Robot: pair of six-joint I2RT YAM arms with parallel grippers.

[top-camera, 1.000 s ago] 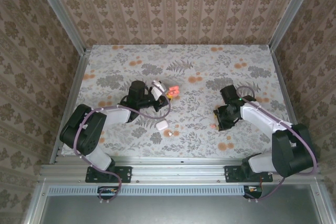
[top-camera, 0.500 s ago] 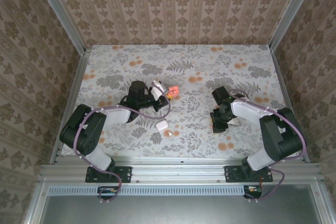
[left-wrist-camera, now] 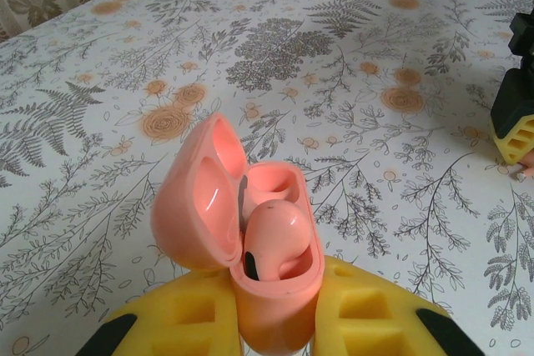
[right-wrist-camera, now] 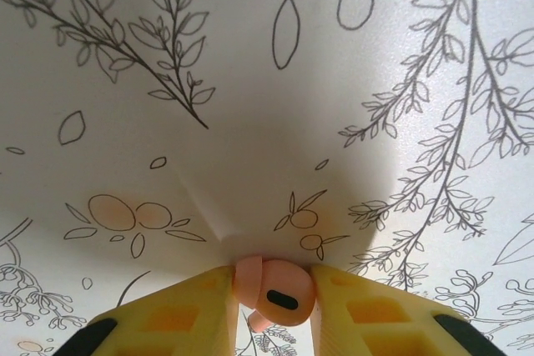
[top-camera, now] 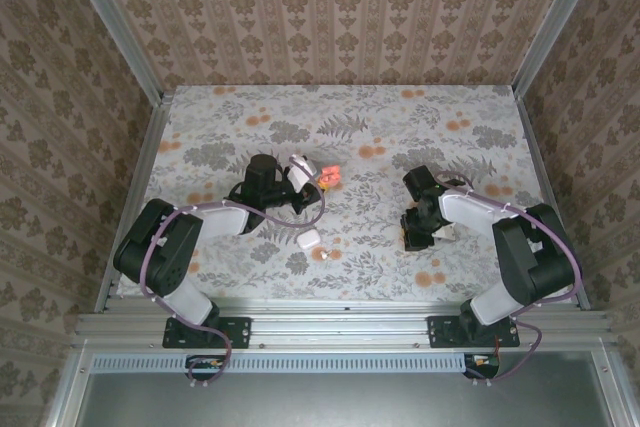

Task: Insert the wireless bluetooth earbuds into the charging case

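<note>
Lab robot cell: aluminium frame (top-camera: 113,23), wallpaper-clad panels (top-camera: 340,17), floral tablecloth (top-camera: 395,127), arm bases (top-camera: 205,331) on mounting rail (top-camera: 340,323).

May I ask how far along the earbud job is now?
Done: one coral earbud sits in the open pink case, clamped in the left jaws. In hand: the right jaws pinch a second coral earbud on the tablecloth. Left: carrying it over and seating it.

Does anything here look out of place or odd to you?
One pink earbud lies on the tablecloth, far from the open pink case, pinched by the right pincer. The left pincer holds that case with one other earbud seated. The cloth shows a small crease there.
</note>
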